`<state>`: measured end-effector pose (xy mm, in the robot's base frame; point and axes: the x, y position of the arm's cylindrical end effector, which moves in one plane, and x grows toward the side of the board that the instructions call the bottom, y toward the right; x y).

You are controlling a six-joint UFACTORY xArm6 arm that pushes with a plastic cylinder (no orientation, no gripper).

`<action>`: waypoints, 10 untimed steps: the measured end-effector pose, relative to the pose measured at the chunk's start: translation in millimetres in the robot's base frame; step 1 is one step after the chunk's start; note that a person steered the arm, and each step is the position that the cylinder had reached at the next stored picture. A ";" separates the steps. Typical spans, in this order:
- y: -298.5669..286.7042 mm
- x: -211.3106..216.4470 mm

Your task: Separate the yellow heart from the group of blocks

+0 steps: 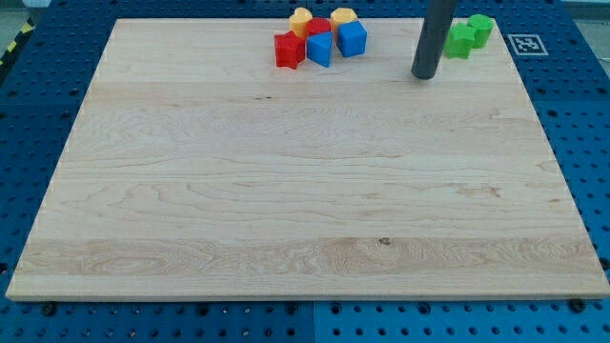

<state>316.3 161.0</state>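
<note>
A tight group of blocks sits at the view's top centre. A yellow heart [301, 20] is at its upper left, touching a red round block [319, 26]. A second yellow block [344, 16] is at the upper right. A red star-like block [289, 50] is at the left, a blue block [319, 49] in the middle and a blue cube [352, 39] at the right. My tip [424, 74] rests on the board to the right of the group, apart from it.
Two green blocks [461, 40] [481, 28] sit just right of the rod near the board's top right edge. The wooden board [305, 191] lies on a blue pegboard. A marker tag [527, 44] lies off the board at the top right.
</note>
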 end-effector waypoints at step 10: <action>-112.4 -124.3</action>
<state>191.9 48.5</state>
